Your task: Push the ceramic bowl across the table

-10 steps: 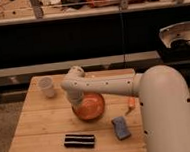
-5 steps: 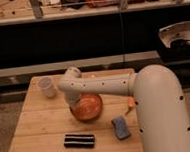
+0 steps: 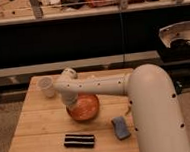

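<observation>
The ceramic bowl [image 3: 84,107] sits mid-table [image 3: 38,130], its left rim under the tool [image 3: 71,103]; finger state indiscernible.

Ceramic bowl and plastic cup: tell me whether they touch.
Apart. The camera view shows bare table between the ceramic bowl and the plastic cup; the gripper is at the bowl's left rim.

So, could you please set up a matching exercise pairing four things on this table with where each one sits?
Things:
1. ceramic bowl
2. plastic cup
3. dark striped block
4. blue-grey sponge

Places on the table:
A. near the front edge, left of the sponge
B. middle, right where the gripper comes down
C. back left area
D. front right, beside the robot's white arm

Pairs: 1-B, 2-C, 3-A, 4-D
</observation>
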Motion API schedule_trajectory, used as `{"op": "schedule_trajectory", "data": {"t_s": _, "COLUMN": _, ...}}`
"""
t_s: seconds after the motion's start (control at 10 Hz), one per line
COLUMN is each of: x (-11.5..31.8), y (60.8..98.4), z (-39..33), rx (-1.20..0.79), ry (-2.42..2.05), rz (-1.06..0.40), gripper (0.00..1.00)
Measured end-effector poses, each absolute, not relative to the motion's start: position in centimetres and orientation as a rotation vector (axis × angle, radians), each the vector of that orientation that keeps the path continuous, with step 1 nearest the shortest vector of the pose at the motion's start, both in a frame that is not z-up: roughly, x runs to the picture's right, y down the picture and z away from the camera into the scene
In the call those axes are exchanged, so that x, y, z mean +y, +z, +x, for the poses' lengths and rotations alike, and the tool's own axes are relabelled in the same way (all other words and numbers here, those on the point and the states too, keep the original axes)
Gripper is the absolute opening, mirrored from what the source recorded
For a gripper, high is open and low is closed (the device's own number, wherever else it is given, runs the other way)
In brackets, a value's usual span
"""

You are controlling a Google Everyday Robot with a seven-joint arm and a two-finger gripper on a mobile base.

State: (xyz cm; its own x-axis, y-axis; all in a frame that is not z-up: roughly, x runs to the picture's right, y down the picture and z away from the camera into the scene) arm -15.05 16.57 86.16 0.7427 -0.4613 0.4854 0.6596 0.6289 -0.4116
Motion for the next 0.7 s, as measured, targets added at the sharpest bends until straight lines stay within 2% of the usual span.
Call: {"op": "schedule_trajectory", "data": {"t_s": 0.7, "x": 16.0, "y": 87.4, "z": -14.4, "rx": -0.354, "ry": -0.652, "rz": -0.603, "gripper": 0.04}}
